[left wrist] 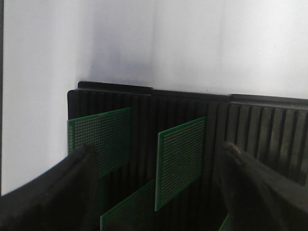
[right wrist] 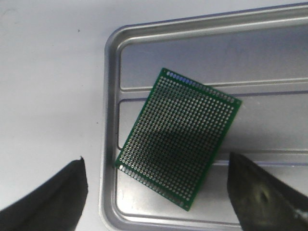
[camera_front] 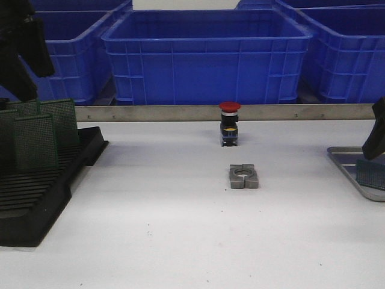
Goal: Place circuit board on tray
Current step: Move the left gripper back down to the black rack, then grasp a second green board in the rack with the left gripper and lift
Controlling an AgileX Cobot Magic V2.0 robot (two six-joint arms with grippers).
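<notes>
A green perforated circuit board (right wrist: 178, 142) lies flat (askew) in the shallow silver-grey metal tray (right wrist: 108, 144); the right gripper (right wrist: 159, 202) hangs released above, the left gripper (left wrist: 159, 192) spread over the black slotted rack (left wrist: 250, 125).

In the front view, the tray (camera_front: 349, 164) is cut off by the right edge, so only its left end is seen, and the circuit board (camera_front: 369, 171) on it is partly hidden behind the dark right gripper (camera_front: 376, 138), itself cropped by the same edge. The left arm (camera_front: 21, 48) is cropped at the top-left corner, but its fingertips can be seen there. The black rack (camera_front: 42, 192) is cut by the left edge. In the right wrist view, the tray's right side is out of frame. In the left wrist view, the lower boards (left wrist: 130, 209) are cut off by the bottom edge and partly hidden behind blurred fingers (left wrist: 53, 192).
</notes>
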